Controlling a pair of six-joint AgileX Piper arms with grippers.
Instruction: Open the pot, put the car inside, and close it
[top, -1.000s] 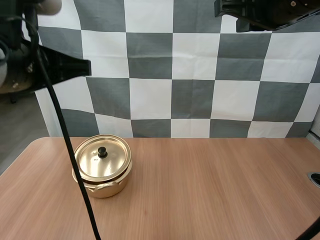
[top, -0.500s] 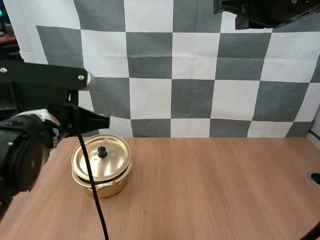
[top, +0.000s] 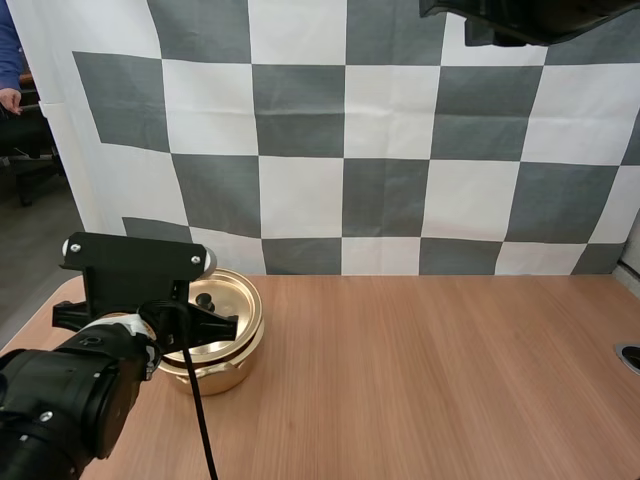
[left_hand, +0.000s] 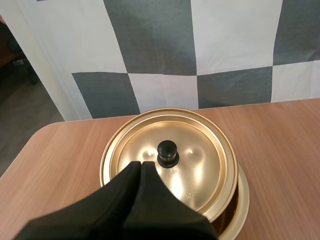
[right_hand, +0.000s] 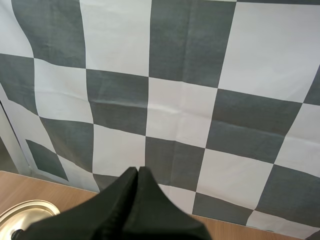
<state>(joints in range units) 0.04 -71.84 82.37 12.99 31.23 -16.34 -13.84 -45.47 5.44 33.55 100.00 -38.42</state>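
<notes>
Pot (top: 228, 352) sits left-back on the table (top: 420, 380), lid (left_hand: 200, 160) on, so I judge opening comes first. My left gripper (left_hand: 141, 167), fingers pressed together on nothing, hangs just short of the knob (left_hand: 167, 152), lined up on it. My right gripper (right_hand: 137, 172), likewise closed and empty, hangs high, clear of the work.

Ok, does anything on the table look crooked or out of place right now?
Slightly: the gold lid seems to sit off-centre on the pot, whose rim shows as a crescent on one side only. Nothing looks spilled or damaged. My left gripper, shut, points at the lid's black knob.
</notes>
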